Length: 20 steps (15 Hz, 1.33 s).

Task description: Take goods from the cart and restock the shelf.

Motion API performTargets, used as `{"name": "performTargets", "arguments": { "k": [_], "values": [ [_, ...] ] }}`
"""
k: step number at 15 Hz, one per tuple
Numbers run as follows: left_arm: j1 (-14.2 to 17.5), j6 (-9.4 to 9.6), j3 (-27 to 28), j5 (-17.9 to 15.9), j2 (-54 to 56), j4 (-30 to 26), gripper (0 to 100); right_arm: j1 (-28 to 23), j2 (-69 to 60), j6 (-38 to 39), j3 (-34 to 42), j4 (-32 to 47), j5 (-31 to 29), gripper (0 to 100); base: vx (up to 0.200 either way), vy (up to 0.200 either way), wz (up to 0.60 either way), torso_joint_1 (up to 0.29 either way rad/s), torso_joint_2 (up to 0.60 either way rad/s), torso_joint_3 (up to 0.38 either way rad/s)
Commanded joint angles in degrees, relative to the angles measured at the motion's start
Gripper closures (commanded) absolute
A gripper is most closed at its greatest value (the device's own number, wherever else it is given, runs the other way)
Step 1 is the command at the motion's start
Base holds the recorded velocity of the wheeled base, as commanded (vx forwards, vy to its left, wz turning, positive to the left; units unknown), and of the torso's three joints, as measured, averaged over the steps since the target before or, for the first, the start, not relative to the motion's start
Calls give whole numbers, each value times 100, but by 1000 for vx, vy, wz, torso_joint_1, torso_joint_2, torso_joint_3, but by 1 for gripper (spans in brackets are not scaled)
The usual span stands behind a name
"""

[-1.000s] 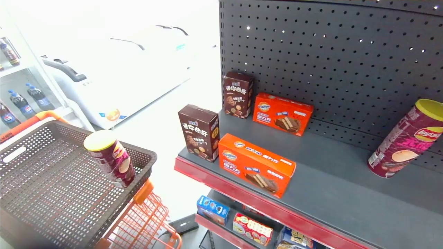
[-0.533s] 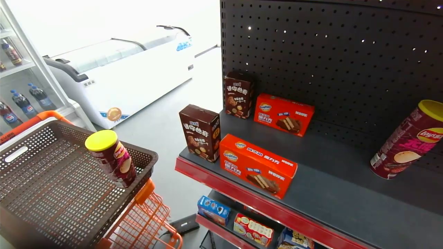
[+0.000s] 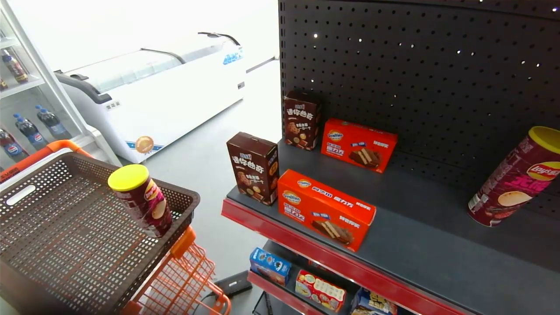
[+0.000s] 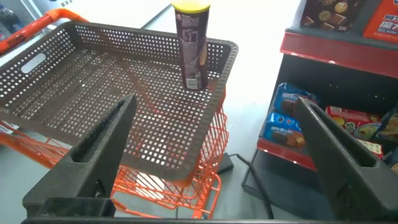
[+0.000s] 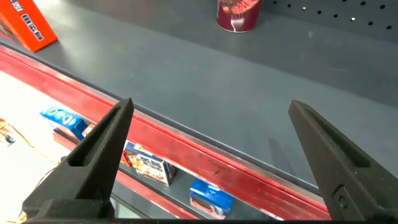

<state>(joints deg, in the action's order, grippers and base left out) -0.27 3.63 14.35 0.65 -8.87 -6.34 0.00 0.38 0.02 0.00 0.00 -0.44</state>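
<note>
Left gripper [image 4: 211, 106]: jaws spread wide, nothing held, positioned above the brown perforated basket [image 3: 52, 227] on the orange cart [image 3: 175, 284]. Right gripper [image 5: 210, 104]: jaws likewise spread wide, nothing held, positioned over the front part of the grey shelf [image 3: 420, 245]. One purple chip can [image 3: 141, 200] with a yellow lid stands upright in the basket, at the corner nearest the shelf. Shelf, front row: a brown biscuit box [image 3: 253, 167] stands upright just beside an orange wafer box [image 3: 326, 209]. Back row, near the pegboard [image 3: 415, 65]: a second brown box [image 3: 301, 119] and a second orange box [image 3: 358, 144]. A second chip can [image 3: 512, 179] stands well apart to the right. A white chest freezer [image 3: 153, 96] stands beyond the cart.
</note>
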Motion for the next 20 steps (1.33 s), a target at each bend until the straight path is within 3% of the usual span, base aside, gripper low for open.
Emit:
{"name": "performTargets", "arguments": {
  "k": [1,2,3,5,9,12,13,14,16,20],
  "values": [
    [-158,-3,534,85,-1802,335,0,0,-3,-2,0,0,0,0,0,0,0,0,0,0],
    [-140,-91,534,58,-2338,625,0,0,-3,6,0,0,0,0,0,0,0,0,0,0],
    [71,-135,560,6,-2901,977,0,0,-3,-2,0,0,0,0,0,0,0,0,0,0],
    [194,15,516,-29,-3823,1548,0,0,6,-2,0,0,0,0,0,0,0,0,0,0],
    [308,103,-2,14,-5977,4088,0,0,6,-2,0,0,0,0,0,0,0,0,0,0],
    [545,647,-433,199,-7286,5793,0,0,-3,-2,0,0,0,0,0,0,0,0,0,0],
    [633,718,-433,199,-7849,6443,0,0,-3,-2,0,0,0,0,0,0,0,0,0,0],
    [651,718,-450,199,-8060,6751,0,0,6,-2,0,0,0,0,0,0,0,0,0,0],
    [712,718,-389,190,-9229,8289,0,0,-3,-2,0,0,0,0,0,0,0,0,0,0],
    [800,718,7,190,-10257,9080,0,0,-3,6,0,0,0,0,0,0,0,0,0,0]
  ]
}}
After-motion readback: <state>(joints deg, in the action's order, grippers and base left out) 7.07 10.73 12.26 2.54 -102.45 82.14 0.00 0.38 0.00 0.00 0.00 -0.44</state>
